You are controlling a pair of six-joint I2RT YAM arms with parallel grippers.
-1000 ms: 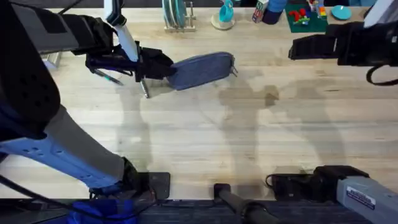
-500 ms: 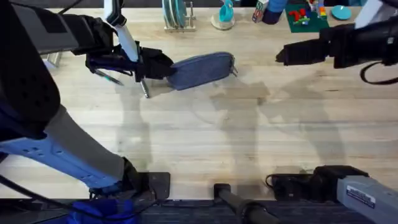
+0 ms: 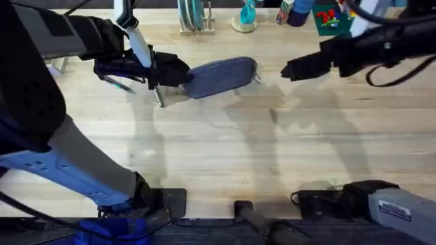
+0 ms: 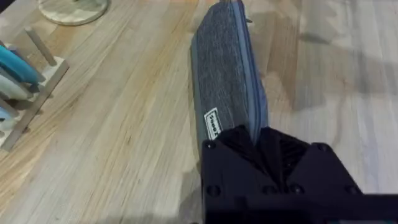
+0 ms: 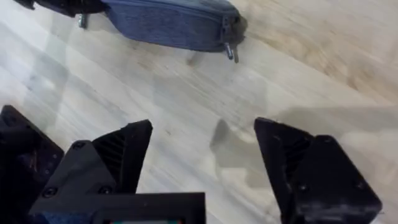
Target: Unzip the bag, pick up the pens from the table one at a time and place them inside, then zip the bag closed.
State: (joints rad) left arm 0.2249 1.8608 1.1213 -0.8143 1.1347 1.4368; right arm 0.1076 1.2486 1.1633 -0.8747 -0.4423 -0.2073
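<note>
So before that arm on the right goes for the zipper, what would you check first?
1. Left end effector clamped on one end of the bag: ok.
2. Right end effector open: ok.
3. Zipper pull exposed at the bag's free end: ok.
4. Right end effector at the pull: not ok, short of it.
5. Bag unzipped: not ok, closed.
6. Pen beside the bag reachable: cannot tell.

Along the far edge of the scene stand a wooden rack (image 3: 194, 27) holding teal plates (image 3: 189, 12), a round wooden stand (image 3: 244, 24), a dark cup (image 3: 300, 13) and a green tray (image 3: 335, 20) of small colourful blocks.
</note>
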